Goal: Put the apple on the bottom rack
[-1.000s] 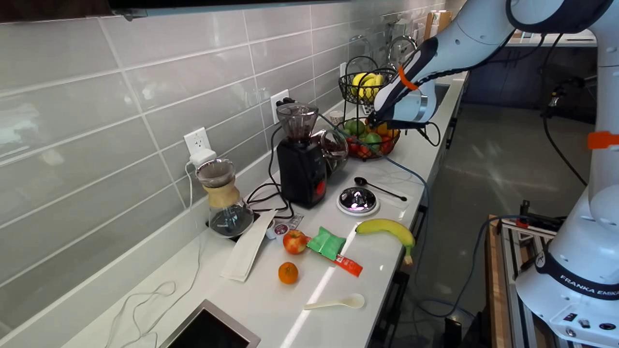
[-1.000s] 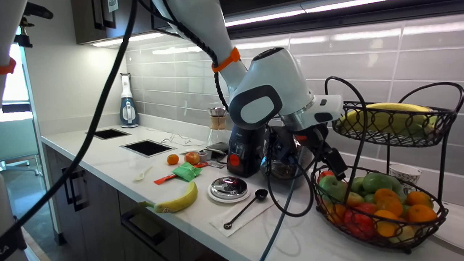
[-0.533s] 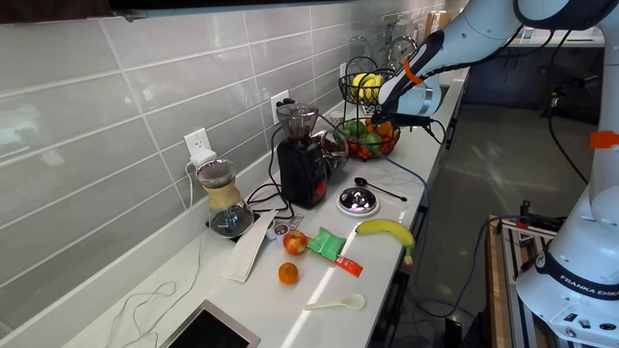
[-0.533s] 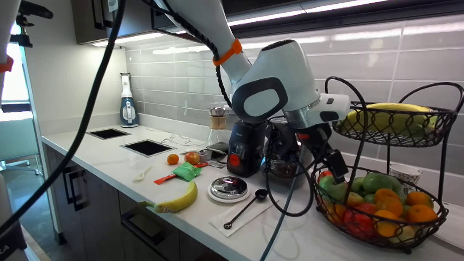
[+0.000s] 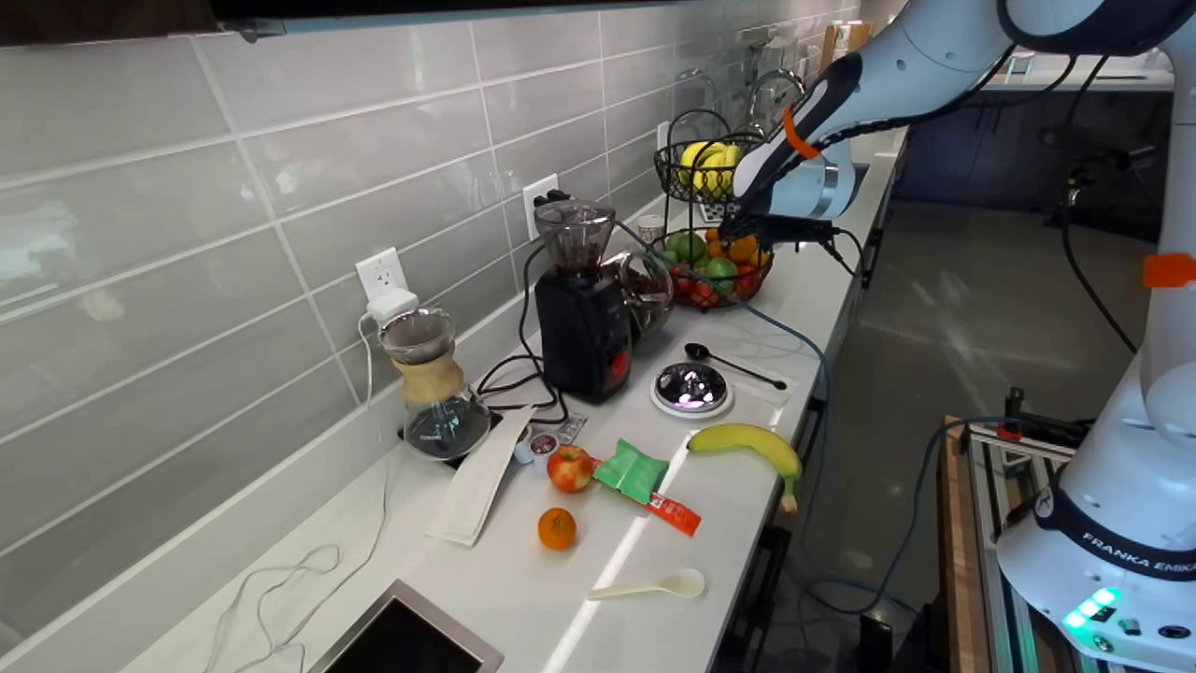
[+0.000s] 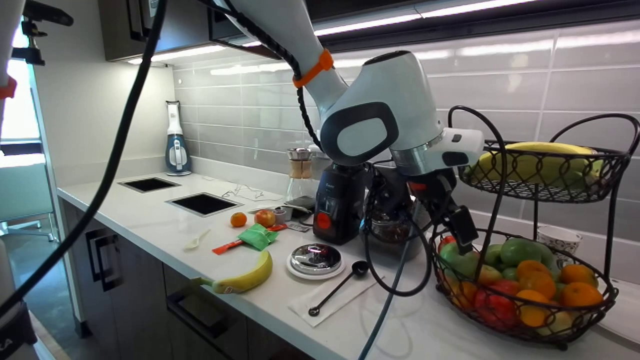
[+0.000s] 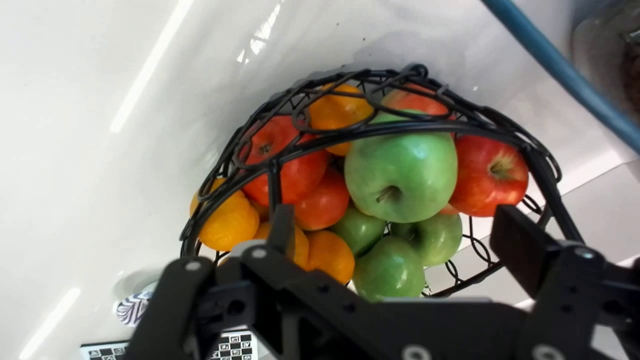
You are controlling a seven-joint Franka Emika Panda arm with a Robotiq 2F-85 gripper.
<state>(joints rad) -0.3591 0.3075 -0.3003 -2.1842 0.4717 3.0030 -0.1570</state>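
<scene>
Several light-green apples lie in the bottom rack [image 6: 530, 334] among red and orange fruit. The largest green apple [image 7: 400, 175] rests on top of the pile near the rim in the wrist view; a green apple [image 6: 457, 257] also shows in an exterior view. My gripper [image 7: 397, 232] is open with nothing between its fingers, above the fruit pile. In an exterior view the gripper [image 6: 462, 227] points down just over the side of the bottom rack [image 5: 705, 301], close to the green apple and a stand upright. I cannot tell whether a finger touches anything.
The upper basket [image 6: 535, 192] with bananas overhangs the rack beside my wrist. A black grinder [image 5: 584, 327] and glass jar stand close by. A blue cable [image 6: 385, 315] crosses the counter. A banana [image 5: 747, 439], red apple [image 5: 570, 467] and orange [image 5: 557, 528] lie farther along.
The forearm and wrist have risen slightly and the hand has tilted a little, with the fingertips staying over the rack's edge. Lights on the robot base are now green. The fruit has not moved.
</scene>
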